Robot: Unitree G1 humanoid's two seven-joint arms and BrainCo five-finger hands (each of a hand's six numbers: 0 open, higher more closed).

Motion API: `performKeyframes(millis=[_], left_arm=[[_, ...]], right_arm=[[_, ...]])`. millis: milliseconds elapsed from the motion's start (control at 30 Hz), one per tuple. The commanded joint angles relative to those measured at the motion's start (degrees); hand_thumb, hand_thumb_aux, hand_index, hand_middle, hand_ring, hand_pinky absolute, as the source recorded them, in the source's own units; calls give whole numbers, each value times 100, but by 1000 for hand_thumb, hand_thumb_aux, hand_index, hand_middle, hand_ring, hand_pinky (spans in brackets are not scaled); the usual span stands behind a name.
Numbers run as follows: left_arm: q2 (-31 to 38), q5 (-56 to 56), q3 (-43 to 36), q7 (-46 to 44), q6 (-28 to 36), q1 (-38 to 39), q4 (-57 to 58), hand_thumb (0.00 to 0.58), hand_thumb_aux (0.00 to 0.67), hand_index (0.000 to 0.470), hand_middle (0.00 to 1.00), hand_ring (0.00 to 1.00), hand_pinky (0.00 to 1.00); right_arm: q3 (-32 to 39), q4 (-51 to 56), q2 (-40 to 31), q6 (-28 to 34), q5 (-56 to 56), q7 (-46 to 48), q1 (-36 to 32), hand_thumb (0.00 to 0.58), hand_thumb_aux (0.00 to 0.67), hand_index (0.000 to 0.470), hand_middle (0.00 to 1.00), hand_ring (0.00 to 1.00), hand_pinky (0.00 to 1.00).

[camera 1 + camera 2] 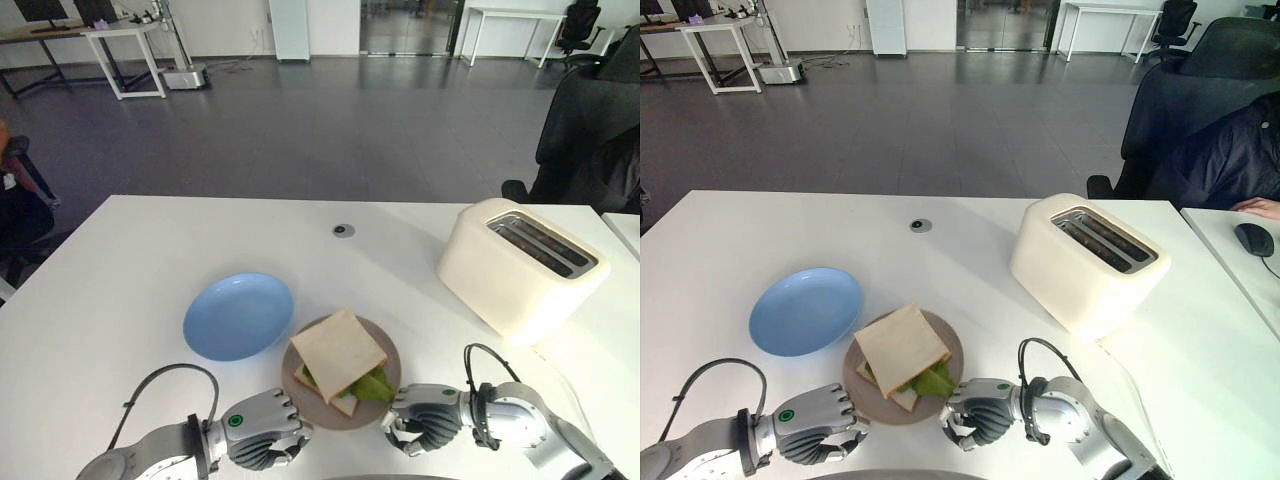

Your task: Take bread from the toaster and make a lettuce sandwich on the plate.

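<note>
Brown plate [378,336] sits near the front edge of the white table [120,280] and carries the finished sandwich [338,350]: two bread slices with green lettuce [372,388] showing at the near right corner. The left hand [262,428] lies just beside the plate's near-left rim, fingers curled and holding nothing. The right hand [425,420] lies just beside the near-right rim in the same curled, unloaded state. Contact with the rim cannot be confirmed for either hand. A blue plate [238,316] lies just left of the brown one — nearly touching it. The cream toaster [520,268] stands well to the right, close to the table's right edge. Bare tabletop extends left and toward the far edge, broken by a small round insert [343,230].
</note>
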Motion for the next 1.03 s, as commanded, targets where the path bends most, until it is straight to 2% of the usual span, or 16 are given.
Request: performKeyframes(millis=[33,167,267,367,467,500,533,567,600,633,667,700,733,767,900,1033], left_arm=[[-655,800,-481,226,614,-803,553,580,670,470,1000,1000,1000],[-1691,1504,-1159,783,1457,-2579,2043,580,670,470,1000,1000,1000],[-2179,1796,-1605,1287,1877,-3665,3373,580,670,470,1000,1000,1000],[-2437,1798,-1817,1801,2218,-4349,4354,580,670,470,1000,1000,1000],[-2544,1691,-2072,2114,2207,-4455,4269,580,670,470,1000,1000,1000],[-2485,1641,-2136,2144,2167,-4305,3884,580,670,470,1000,1000,1000],[-2400,1537,-2138,2101,2148,-4093,3411,580,670,470,1000,1000,1000],[-2293,1359,-2075,1958,2160,-3786,2790,580,670,470,1000,1000,1000],[-2193,1064,-1949,1740,2199,-3380,2059,580,670,470,1000,1000,1000],[-2106,757,-1815,1508,2275,-2952,1345,580,670,470,1000,1000,1000],[-2028,377,-1653,1280,2386,-2423,569,480,391,275,918,918,918],[-1980,31,-1515,1105,2486,-1989,-16,403,300,210,592,592,592],[-1959,-471,-1362,963,2596,-1520,-518,58,34,24,0,0,0],[-1983,-1101,-1182,886,2676,-1088,-846,0,0,0,0,0,0],[-2338,-4102,-638,462,2615,-346,-727,0,0,0,0,0,0],[-2363,-5467,-392,-294,2090,-444,-272,0,0,0,0,0,0]], right_arm=[[63,915,164,751,-566,-320,16,580,670,470,902,902,902],[-230,1621,386,1066,-764,-1155,-528,580,670,470,902,902,902],[-204,2728,783,1039,-925,-1863,-1390,580,670,470,867,867,867],[-130,4058,1170,779,-1032,-2673,-2371,580,670,470,859,859,859],[-236,3939,1044,236,-903,-3138,-2370,580,670,470,831,831,831],[-308,3458,954,68,-808,-3205,-2113,564,560,393,698,698,698],[-390,2982,892,-72,-695,-3259,-1854,546,507,356,671,671,671],[-500,2479,851,-196,-536,-3290,-1572,512,441,310,553,553,553],[-647,1988,824,-298,-361,-3343,-1273,454,357,251,369,369,369],[-803,1585,826,-358,-151,-3382,-983,357,255,179,365,365,365],[-966,1206,824,-462,90,-3440,-648,62,37,26,90,90,90],[-1097,934,832,-528,291,-3474,-379,0,0,0,0,0,0],[-1244,721,873,-605,550,-3515,-114,0,0,0,0,0,0],[-1414,587,920,-708,816,-3570,99,0,0,0,0,0,0],[-1818,710,1075,-1135,1802,-3490,274,0,0,0,0,0,0],[-2034,1209,1172,-1365,2472,-3217,180,0,0,0,0,0,0]])
